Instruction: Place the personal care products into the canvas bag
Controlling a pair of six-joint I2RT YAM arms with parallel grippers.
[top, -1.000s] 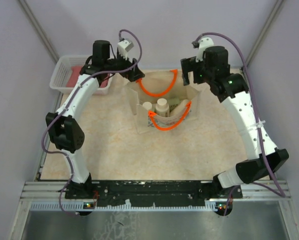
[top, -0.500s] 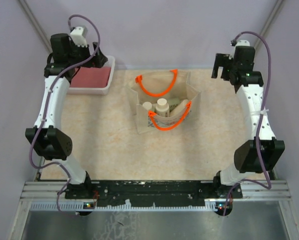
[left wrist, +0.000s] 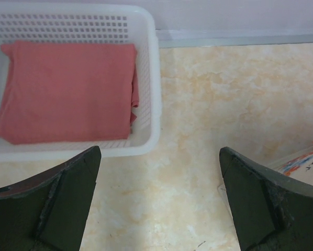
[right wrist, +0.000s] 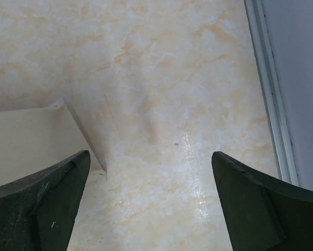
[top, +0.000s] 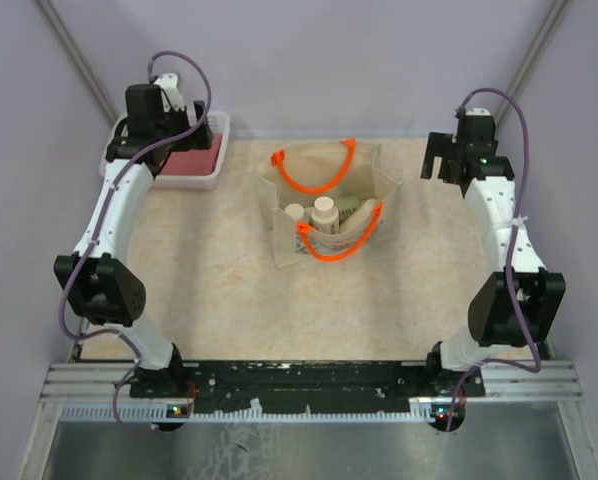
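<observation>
Holding: nothing. The left tool (left wrist: 159,155) is spread wide with only the basket and tabletop (top: 219,280) showing between its fingers. The right tool (right wrist: 150,157) is spread just as wide and also empty.
Left tool position: upper left of the top view, over the white mesh basket (left wrist: 153,78), which holds a folded red cloth (left wrist: 67,89).
Right tool position: upper right of the top view, over bare tabletop just beside the bag's right wall.
Canvas bag (top: 279,235): upper centre of the top view, standing with its mouth open. One orange handle (top: 314,178) sits on the far rim and the other (top: 341,246) on the near rim.
Personal care products (top: 324,212): inside the bag. I see two cream caps upright at the left of the opening and a pale green body lying on its side to their right. I can't pick out all four, since the near handle and rim hide part of the inside.
Outside the bag: I see no bottle on the tabletop in any view.
Key relation: the bag lies between my two tools, to the right of the left tool and to the left of the right tool. Its long axis runs roughly left-right in the frame.
Nearer arm: the right. Its wrist view has the beige wall at the left edge, while the left wrist view catches only a printed corner at the far right.
Judgement: the packing looks done. If a bottle needs a nudge, I'd reach down through the mouth with the right arm, keeping clear of the handles.
</observation>
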